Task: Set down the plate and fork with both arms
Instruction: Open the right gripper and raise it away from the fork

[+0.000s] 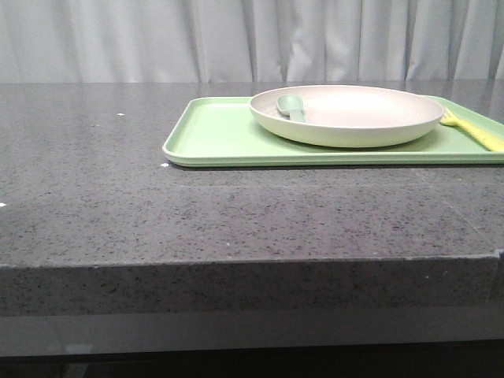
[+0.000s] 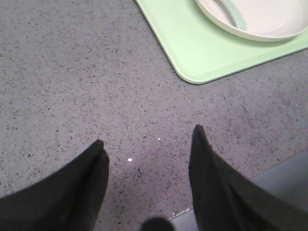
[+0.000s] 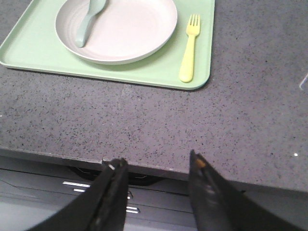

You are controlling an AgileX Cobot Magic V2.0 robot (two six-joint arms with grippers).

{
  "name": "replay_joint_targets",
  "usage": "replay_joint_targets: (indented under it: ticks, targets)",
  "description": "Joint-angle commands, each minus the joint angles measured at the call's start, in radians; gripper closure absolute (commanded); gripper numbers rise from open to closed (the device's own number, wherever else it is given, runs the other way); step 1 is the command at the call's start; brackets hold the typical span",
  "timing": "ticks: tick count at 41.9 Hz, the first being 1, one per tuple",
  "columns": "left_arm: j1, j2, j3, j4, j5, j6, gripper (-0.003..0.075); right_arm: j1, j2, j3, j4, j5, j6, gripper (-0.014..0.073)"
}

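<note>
Lying on the tray (image 3: 43,61), plate (image 3: 130,33) and fork (image 3: 189,48) sit well apart from both spread, empty jaws

Countertop (image 1: 157,213): dark grey speckled stone, matte with a faint sheen, thick front edge, a few small white flecks on its surface. Curtain (image 1: 236,39): pale grey-white, hanging in vertical folds across the whole back. Below the counter edge: dark cabinet front (image 3: 72,185) with light horizontal strips. Lighting: soft, even.
</note>
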Motion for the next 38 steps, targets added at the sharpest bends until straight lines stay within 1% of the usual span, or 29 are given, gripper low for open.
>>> replay_joint_targets:
  ticks: [1, 5, 8, 11, 15, 16, 18, 21, 38]
  targets:
    - [0.002, -0.007, -0.025, 0.011, -0.088, -0.058, 0.0342, -0.002, 0.008, -0.020, -0.007, -0.092, 0.003, 0.0253]
    - [0.002, -0.005, -0.025, 0.037, -0.099, -0.082, 0.0343, -0.002, 0.008, -0.020, -0.007, -0.113, 0.003, 0.0268]
    - [0.002, 0.000, -0.025, 0.053, -0.107, -0.082, 0.0351, -0.002, 0.008, -0.020, -0.007, -0.120, 0.003, 0.0328]
    - [0.002, 0.007, -0.024, 0.057, -0.125, -0.083, 0.0389, -0.002, 0.008, -0.020, -0.007, -0.122, 0.003, 0.0426]
    - [0.002, 0.016, -0.012, 0.059, -0.160, -0.083, 0.0511, -0.002, 0.008, -0.019, -0.007, -0.122, 0.003, 0.0582]
    - [0.002, 0.019, -0.007, 0.059, -0.173, -0.083, 0.0556, -0.002, 0.008, -0.018, -0.007, -0.123, 0.003, 0.0622]
    - [0.002, 0.023, 0.002, 0.064, -0.198, -0.083, 0.0636, -0.002, 0.008, -0.017, -0.007, -0.123, 0.003, 0.0669]
    - [0.002, 0.030, 0.014, 0.064, -0.215, -0.083, 0.0741, -0.002, 0.008, -0.007, -0.005, -0.149, 0.003, 0.0659]
    - [0.002, 0.087, 0.023, 0.064, -0.215, -0.083, 0.0738, -0.002, 0.008, 0.005, -0.005, -0.141, 0.003, 0.0661]
